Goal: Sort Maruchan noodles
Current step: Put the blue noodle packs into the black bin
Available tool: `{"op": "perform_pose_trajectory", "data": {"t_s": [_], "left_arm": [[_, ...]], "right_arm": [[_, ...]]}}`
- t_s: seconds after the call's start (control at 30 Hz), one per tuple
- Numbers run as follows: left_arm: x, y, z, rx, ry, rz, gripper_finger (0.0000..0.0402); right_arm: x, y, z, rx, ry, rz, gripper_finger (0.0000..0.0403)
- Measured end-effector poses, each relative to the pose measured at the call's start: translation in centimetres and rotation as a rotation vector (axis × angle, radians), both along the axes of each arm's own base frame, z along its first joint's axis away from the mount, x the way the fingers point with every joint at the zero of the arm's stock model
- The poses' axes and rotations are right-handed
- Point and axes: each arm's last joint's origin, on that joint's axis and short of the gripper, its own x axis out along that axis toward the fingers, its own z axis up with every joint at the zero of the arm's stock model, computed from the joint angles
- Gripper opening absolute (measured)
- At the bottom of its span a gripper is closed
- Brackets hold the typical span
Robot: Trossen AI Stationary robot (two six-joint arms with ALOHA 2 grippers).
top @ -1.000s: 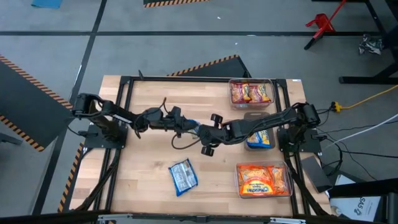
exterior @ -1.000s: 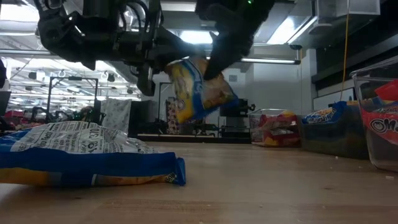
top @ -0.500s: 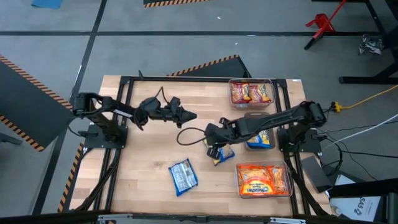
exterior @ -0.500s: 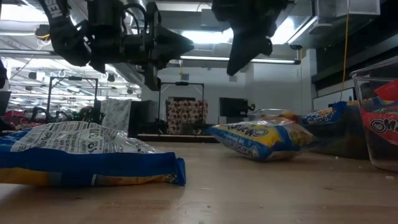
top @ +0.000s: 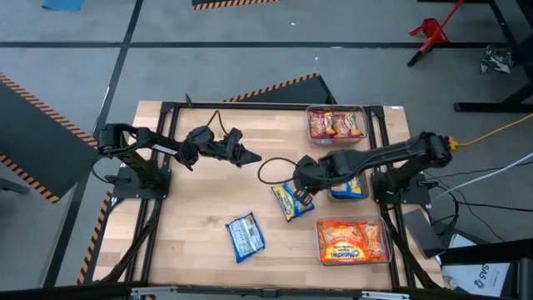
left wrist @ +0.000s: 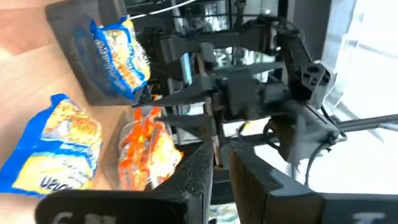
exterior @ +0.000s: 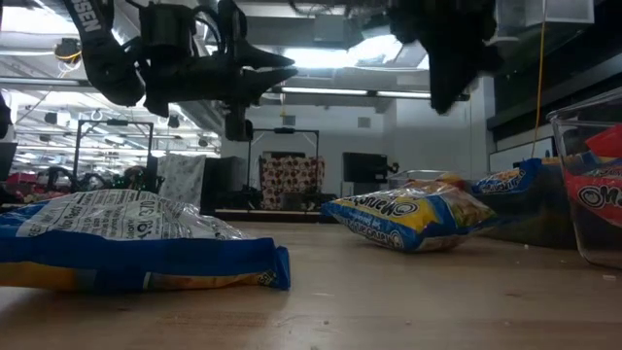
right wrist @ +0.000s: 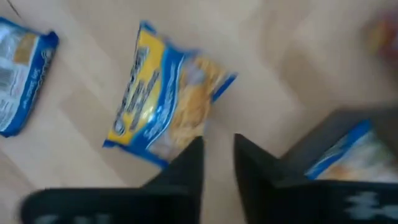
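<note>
- Right now: right tool (top: 301,193) above the counter (top: 191,208), over the edge of a blue-and-yellow packet (top: 287,202); fingers parted by a narrow gap, nothing between them.
- Packet flat on the counter, printed side up, just beside the middle bin (top: 347,154) with the other blue-and-yellow packets. Not in it yet.
- Likely step in hand: pick that packet and move it into the middle bin.
- Widen the fingers before descending; the present gap looks too narrow to straddle a puffy wrapper.
- Aim for a crimped end seam or a corner, not the flat middle. A crinkly film over a hard noodle block probably slips under a face-on pinch.
- Come down until the lower finger touches the wood, then close. Check that the wrapper lifts with the tool before travelling.
- Lift clear of the bin wall before moving across, and release low over the bin so the packet does not bounce out.
- Watch the loose cable near the right arm; snag risk on the swing.
- Left tool (top: 247,157) up in the air near the middle of the counter, fingers narrowly apart, empty. Keep out of the right arm's path.
- Second packet (top: 244,235) face down near the front edge, well apart from every bin. Next in the queue, probably for the left arm.
- Dark red bin (top: 336,108) and orange bin (top: 320,242) loaded; no loose packets of those colours visible.
</note>
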Motion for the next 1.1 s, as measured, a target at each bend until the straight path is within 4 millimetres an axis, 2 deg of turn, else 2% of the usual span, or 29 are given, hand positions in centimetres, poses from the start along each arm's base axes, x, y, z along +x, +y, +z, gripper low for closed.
{"op": "perform_pose_trajectory", "data": {"t_s": [0.27,0.33,0.43,0.57,0.7,0.9,1.1], "left_arm": [[0.1,-0.2,-0.3,0.052,0.015,0.001,0.0047],[0.1,-0.1,-0.3,0.050,0.021,0.006,0.0047],[0.1,-0.1,-0.4,0.046,0.030,0.012,0.0047],[0.1,-0.1,-0.7,0.035,0.062,0.025,0.0047],[0.1,-0.1,-0.7,0.035,0.064,0.026,0.0047],[0.1,0.0,-0.8,0.051,0.070,0.050,0.0047],[0.1,0.0,-1.0,0.046,0.084,0.050,0.0047]], "right_arm": [[0.3,0.2,-6.6,0.237,-0.081,-0.114,0.0287],[0.2,-0.3,-7.9,0.261,-0.115,-0.168,0.0326],[-0.6,-1.0,-9.6,0.223,-0.085,-0.215,0.0361],[-0.9,-1.6,-11.0,0.241,-0.127,-0.222,0.0373],[-0.1,-1.5,-10.9,0.257,-0.215,-0.189,0.0363],[1.2,-1.8,-13.8,0.262,-0.183,-0.143,0.0334],[1.4,-1.9,-14.4,0.279,-0.170,-0.140,0.0281]]}}
